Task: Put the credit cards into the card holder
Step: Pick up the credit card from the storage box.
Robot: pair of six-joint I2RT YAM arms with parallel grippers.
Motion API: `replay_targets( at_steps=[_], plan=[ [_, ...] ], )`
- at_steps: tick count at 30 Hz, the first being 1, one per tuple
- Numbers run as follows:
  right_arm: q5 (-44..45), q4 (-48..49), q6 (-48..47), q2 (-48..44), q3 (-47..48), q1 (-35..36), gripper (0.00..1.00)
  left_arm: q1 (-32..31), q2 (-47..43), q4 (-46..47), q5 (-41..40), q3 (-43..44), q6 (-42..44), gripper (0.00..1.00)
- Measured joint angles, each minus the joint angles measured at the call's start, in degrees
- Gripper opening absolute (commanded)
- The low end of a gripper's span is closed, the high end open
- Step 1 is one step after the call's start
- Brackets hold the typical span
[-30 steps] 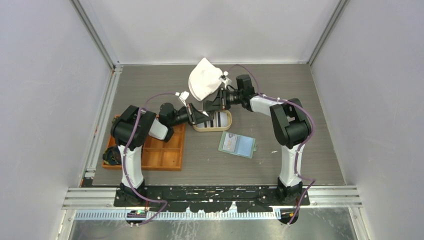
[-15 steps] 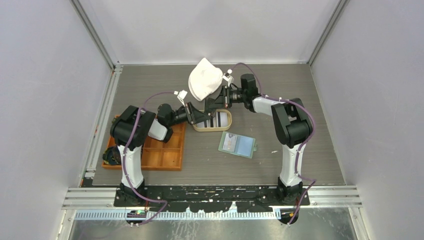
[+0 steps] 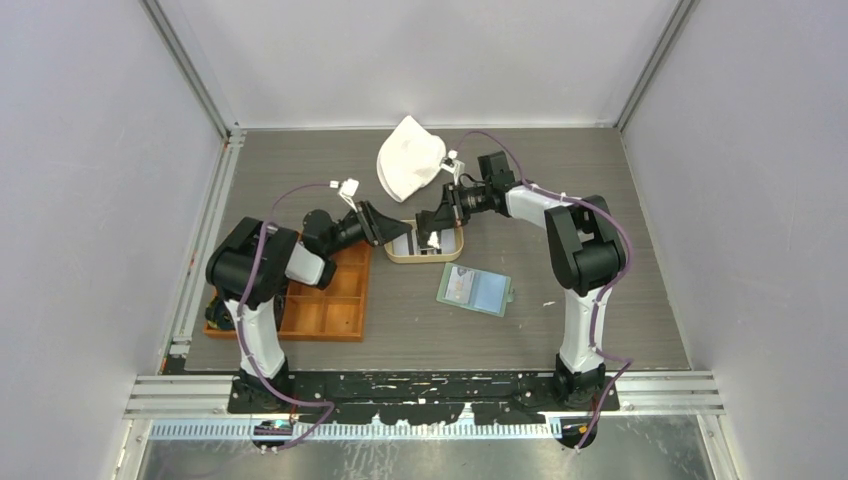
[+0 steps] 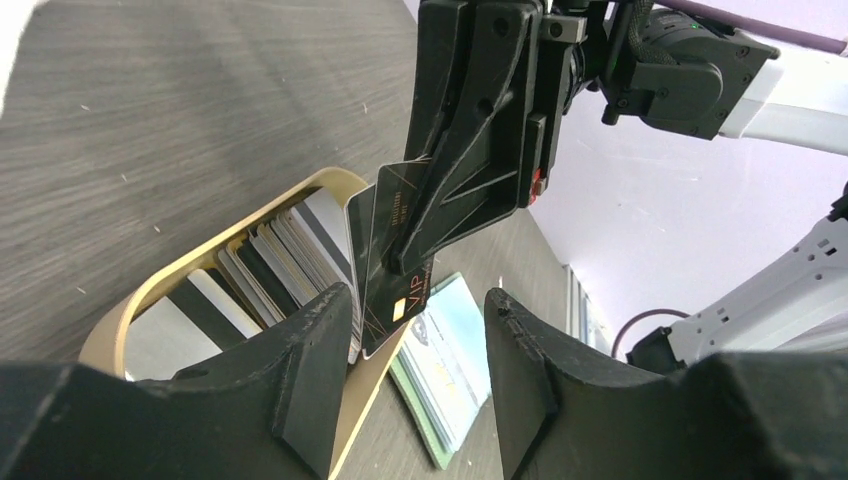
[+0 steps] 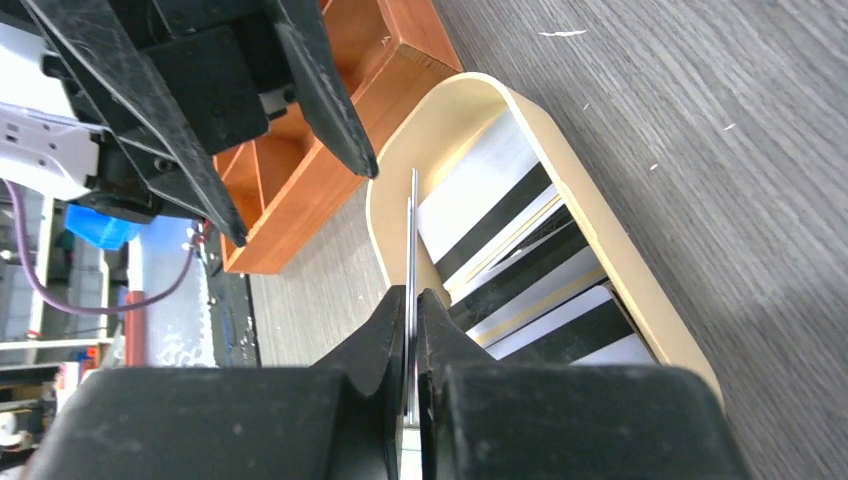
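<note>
Over the oval tan tray (image 3: 425, 256), my right gripper (image 3: 432, 230) is shut on a black credit card marked VIP (image 4: 395, 290), which stands on edge. From the right wrist that card (image 5: 411, 230) shows edge-on between the closed fingertips of the right gripper (image 5: 412, 300). Several more credit cards (image 5: 520, 270), black and white, lie stacked in the tray. My left gripper (image 3: 398, 230) is open just left of the held card and touches nothing; through the left wrist, the left gripper (image 4: 420, 370) has the card near its left finger. The sage-green card holder (image 3: 475, 289) lies flat on the table, near-right of the tray.
An orange compartmented tray (image 3: 325, 300) sits at the left under the left arm. A white crumpled cloth-like object (image 3: 408, 165) lies behind the tan tray. Grey walls enclose the table on three sides.
The left gripper opened, let go of the black card and drew back to the left. The right gripper closed on that card and now holds it alone over the tray.
</note>
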Motion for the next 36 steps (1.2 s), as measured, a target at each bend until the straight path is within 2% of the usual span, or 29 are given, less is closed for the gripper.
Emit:
replay_targets(
  at_steps=[4, 8, 12, 18, 24, 31, 36],
  plan=[
    [0.13, -7.08, -9.79, 0.0, 2.25, 0.0, 0.04, 0.0, -2.4, 0.04, -1.68, -1.49, 4.2, 0.57],
    [-0.09, -12.92, -20.06, -0.04, 4.37, 0.07, 0.03, 0.0, -4.09, 0.26, -1.7, -1.57, 10.88, 0.71],
    [-0.15, -20.96, -32.41, -0.09, 7.19, 0.63, 0.03, 0.0, -4.24, 0.48, -0.83, -1.4, 16.0, 0.72],
    [-0.85, -34.99, -51.87, -0.07, 14.49, 2.05, 0.02, 0.0, -4.17, 0.5, 2.86, -0.37, 20.72, 0.64],
    [-2.38, -44.92, -66.42, 1.33, 18.51, 2.36, 0.01, 0.0, -2.4, 0.5, 6.19, 1.44, 21.81, 0.53],
    [-2.38, -49.72, -72.46, 4.46, 19.37, 2.34, 0.01, 0.0, -1.79, 0.5, 7.78, 2.27, 21.66, 0.45],
    [-2.34, -50.6, -72.89, 5.55, 21.68, 2.36, 0.02, -0.04, -1.42, 0.52, 8.52, 2.99, 21.73, 0.44]
  ],
)
